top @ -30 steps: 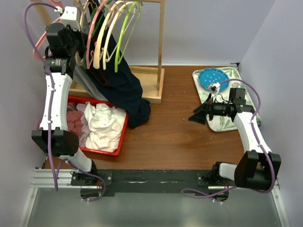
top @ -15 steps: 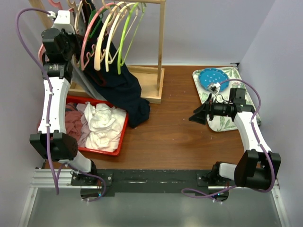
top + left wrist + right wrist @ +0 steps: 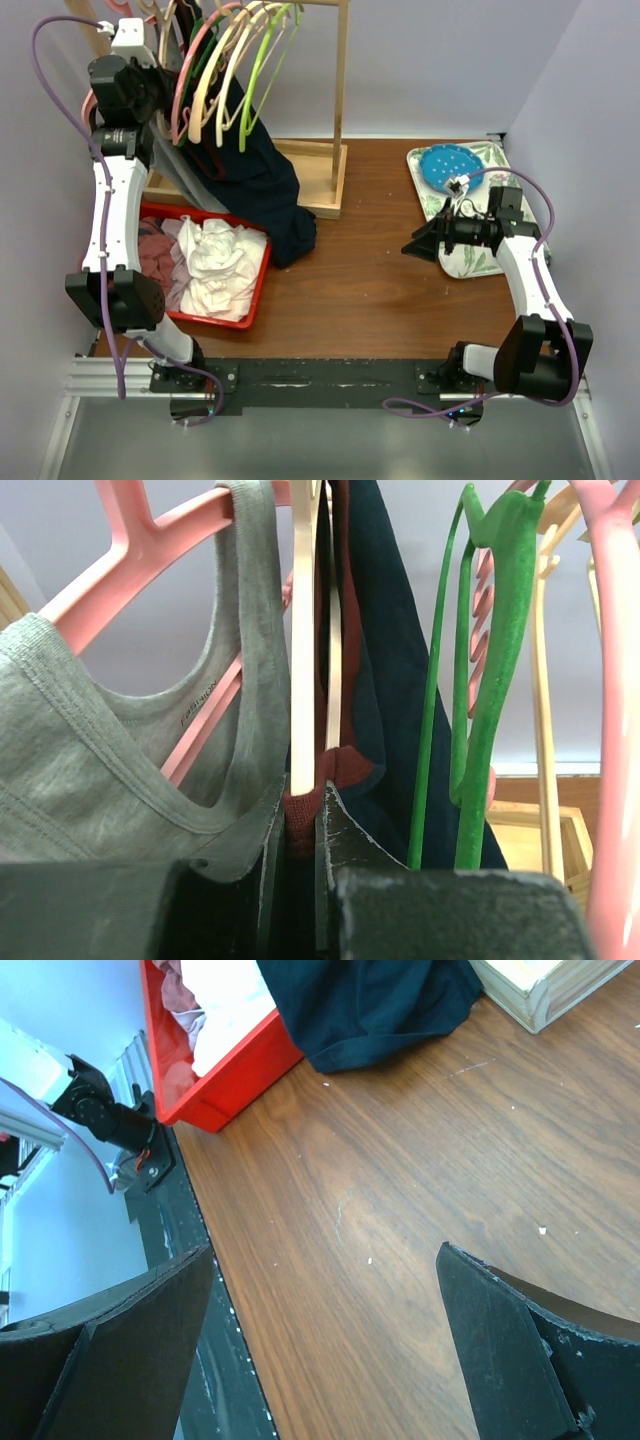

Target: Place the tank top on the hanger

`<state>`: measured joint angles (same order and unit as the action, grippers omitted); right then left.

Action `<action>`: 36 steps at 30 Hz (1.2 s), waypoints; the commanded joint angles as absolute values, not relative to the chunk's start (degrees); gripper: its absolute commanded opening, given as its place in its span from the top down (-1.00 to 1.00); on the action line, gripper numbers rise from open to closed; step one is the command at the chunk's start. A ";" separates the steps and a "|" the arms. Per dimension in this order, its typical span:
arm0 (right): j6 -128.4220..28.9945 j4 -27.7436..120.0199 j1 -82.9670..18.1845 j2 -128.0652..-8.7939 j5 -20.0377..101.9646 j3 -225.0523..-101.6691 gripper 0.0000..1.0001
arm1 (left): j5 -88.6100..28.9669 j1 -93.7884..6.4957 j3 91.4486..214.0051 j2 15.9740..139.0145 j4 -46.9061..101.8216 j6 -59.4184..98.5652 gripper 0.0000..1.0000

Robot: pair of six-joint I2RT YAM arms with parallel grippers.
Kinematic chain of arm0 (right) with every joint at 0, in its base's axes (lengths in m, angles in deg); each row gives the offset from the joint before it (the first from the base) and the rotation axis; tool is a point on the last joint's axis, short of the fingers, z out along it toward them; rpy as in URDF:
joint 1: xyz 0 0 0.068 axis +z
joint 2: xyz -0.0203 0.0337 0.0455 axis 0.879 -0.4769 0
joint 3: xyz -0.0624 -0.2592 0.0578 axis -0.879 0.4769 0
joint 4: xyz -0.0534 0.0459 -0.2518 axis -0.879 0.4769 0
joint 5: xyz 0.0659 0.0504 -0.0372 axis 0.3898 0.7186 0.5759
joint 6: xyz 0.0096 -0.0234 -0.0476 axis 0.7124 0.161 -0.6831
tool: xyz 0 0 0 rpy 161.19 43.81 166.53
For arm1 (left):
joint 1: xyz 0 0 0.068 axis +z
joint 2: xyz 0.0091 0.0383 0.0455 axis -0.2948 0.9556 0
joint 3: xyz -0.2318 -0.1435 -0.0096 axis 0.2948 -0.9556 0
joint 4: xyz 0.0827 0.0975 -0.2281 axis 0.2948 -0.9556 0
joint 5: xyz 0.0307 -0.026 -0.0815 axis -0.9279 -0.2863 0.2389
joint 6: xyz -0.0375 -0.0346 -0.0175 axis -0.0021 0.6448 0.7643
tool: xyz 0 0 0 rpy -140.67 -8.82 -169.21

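The dark navy tank top [image 3: 262, 185] hangs from the rack and drapes down onto the table. In the left wrist view its navy body [image 3: 385, 650] and dark red trim [image 3: 345, 770] lie against the thin tan hanger [image 3: 302, 640]. My left gripper [image 3: 300, 825] is raised at the rack and shut on the red trim and the hanger's lower end. It shows in the top view [image 3: 150, 95] too. My right gripper [image 3: 420, 243] is open and empty, low over the table [image 3: 400, 1190] at the right.
A wooden rack [image 3: 340, 110] holds pink [image 3: 195, 60], pale yellow [image 3: 235, 60] and green hangers [image 3: 262, 70] and a grey tank top [image 3: 110, 740]. A red bin [image 3: 258, 285] holds white and pink clothes. A patterned tray [image 3: 495, 160] with a blue plate [image 3: 448, 165] is at the back right.
My left gripper barely moved at the rack. The right arm barely moved.
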<state>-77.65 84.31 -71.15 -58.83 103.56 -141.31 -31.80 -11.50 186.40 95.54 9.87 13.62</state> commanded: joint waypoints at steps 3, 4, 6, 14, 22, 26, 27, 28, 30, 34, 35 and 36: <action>-78.68 84.39 -71.89 -59.68 105.13 -143.45 -0.97 | -31.67 -10.82 189.81 96.40 16.83 16.08 0.59; -78.68 84.39 -71.98 -59.77 105.13 -143.45 -0.97 | -31.84 -10.73 189.46 95.96 16.74 15.91 0.43; -78.68 84.48 -72.24 -59.68 105.13 -143.36 -0.97 | -32.98 -10.73 188.41 94.99 16.13 15.55 0.30; -79.47 85.53 -73.03 -59.16 105.92 -143.71 -0.97 | -41.50 -10.38 183.13 82.79 12.79 15.64 -0.21; -82.19 88.17 -74.35 -58.80 106.45 -144.68 -0.97 | -52.57 -10.99 171.80 66.98 10.50 16.35 -0.81; -83.42 89.13 -74.79 -58.45 105.49 -144.85 -0.97 | -55.49 -13.27 166.61 60.73 7.09 15.64 -0.86; -83.86 89.57 -74.79 -58.28 104.09 -145.03 -0.97 | -54.70 -13.80 164.43 59.15 6.29 15.81 -0.87; -84.21 89.58 -74.88 -58.02 103.29 -145.12 -0.97 | -53.91 -15.11 163.36 56.00 5.32 16.51 -0.88; -84.30 88.97 -75.23 -57.14 101.97 -145.21 -0.97 | -49.45 -16.35 160.30 52.64 1.72 18.09 -0.96; -81.32 85.10 -77.07 -54.16 95.75 -144.59 -0.97 | -41.61 -21.09 155.19 42.20 -3.38 21.70 -1.00; -80.62 84.05 -77.42 -53.28 94.42 -144.24 -0.97 | -40.03 -21.36 154.48 40.43 -5.39 21.70 -1.00; -79.83 81.43 -77.77 -50.83 93.36 -143.02 -0.97 | -36.19 -21.37 152.91 38.58 -5.93 21.62 -0.99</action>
